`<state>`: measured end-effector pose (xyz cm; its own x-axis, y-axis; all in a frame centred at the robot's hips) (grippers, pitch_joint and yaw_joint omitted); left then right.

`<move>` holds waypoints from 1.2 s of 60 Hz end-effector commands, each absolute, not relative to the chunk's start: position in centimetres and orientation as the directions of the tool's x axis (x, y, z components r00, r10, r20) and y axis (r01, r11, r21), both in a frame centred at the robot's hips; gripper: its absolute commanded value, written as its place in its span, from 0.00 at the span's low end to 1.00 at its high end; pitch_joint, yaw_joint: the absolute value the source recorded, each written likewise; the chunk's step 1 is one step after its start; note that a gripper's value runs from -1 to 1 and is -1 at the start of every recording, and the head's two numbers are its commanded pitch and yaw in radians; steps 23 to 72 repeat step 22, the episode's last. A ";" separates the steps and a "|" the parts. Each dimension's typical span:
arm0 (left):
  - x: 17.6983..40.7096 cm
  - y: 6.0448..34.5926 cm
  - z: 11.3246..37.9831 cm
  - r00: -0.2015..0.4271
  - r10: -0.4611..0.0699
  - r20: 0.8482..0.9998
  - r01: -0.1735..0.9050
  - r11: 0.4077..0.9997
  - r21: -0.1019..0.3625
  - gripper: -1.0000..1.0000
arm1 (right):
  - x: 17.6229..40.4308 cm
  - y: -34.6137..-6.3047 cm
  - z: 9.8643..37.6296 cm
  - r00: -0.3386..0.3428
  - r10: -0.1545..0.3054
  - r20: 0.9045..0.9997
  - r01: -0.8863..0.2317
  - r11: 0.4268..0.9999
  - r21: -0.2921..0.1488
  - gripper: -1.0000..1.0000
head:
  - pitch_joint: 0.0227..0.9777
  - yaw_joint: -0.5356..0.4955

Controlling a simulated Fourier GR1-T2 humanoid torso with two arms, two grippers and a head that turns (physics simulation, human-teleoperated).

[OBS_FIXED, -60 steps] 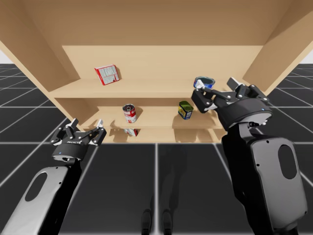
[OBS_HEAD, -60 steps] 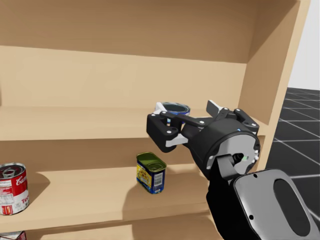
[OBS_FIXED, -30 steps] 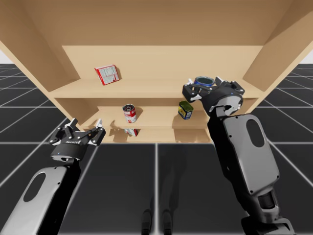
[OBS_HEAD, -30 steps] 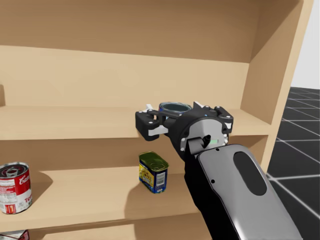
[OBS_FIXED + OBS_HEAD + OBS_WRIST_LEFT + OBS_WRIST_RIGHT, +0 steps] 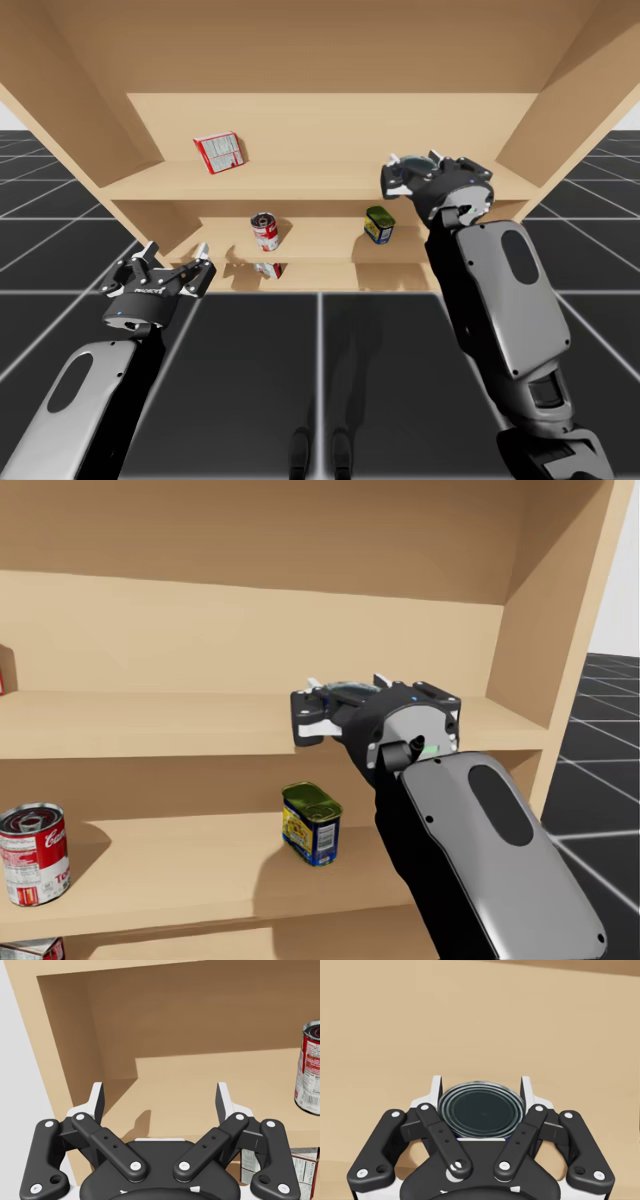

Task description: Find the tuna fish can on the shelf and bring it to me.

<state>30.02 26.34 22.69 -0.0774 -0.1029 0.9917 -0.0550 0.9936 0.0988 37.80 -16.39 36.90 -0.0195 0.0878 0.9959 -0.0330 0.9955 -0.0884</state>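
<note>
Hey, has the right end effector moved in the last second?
Yes. In the high view my right end effector has swung left, closer to above the green can, and now grips the flat blue can.

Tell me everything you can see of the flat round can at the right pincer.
The tuna can is low and round, with a dark, ringed metal lid, a silver rim and a blue side band. It stands upright on the upper shelf, towards its right end. My right pincer is shut on it, one finger against each side.
</note>
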 end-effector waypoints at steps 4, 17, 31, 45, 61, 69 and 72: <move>30.0 26.3 22.7 -0.080 -0.102 0.992 -0.056 0.994 0.097 0.00 | 35.2 -18.1 36.4 -0.030 0.078 0.996 0.039 0.996 -0.077 1.00 | 0.34 0.28; 30.0 26.2 22.7 -0.080 -0.104 0.991 -0.055 0.994 0.100 0.00 | 30.3 -18.9 36.3 -0.080 0.101 0.992 0.021 0.995 -0.099 1.00 | 0.33 0.28; 30.0 26.2 22.7 -0.082 -0.102 0.991 -0.052 0.994 0.098 0.00 | 28.2 -19.3 36.1 -0.105 0.108 0.989 0.028 0.994 -0.106 1.00 | 0.33 0.28; 30.0 26.2 22.7 -0.082 -0.102 0.991 -0.052 0.994 0.098 0.00 | 28.2 -19.3 36.1 -0.105 0.108 0.989 0.028 0.994 -0.106 1.00 | 0.33 0.28; 30.0 26.2 22.7 -0.082 -0.102 0.991 -0.052 0.994 0.098 0.00 | 28.2 -19.3 36.1 -0.105 0.108 0.989 0.028 0.994 -0.106 1.00 | 0.33 0.28; 30.0 26.2 22.7 -0.082 -0.102 0.991 -0.052 0.994 0.098 0.00 | 28.2 -19.3 36.1 -0.105 0.108 0.989 0.028 0.994 -0.106 1.00 | 0.33 0.28; 30.0 26.2 22.7 -0.082 -0.102 0.991 -0.052 0.994 0.098 0.00 | 28.2 -19.3 36.1 -0.105 0.108 0.989 0.028 0.994 -0.106 1.00 | 0.33 0.28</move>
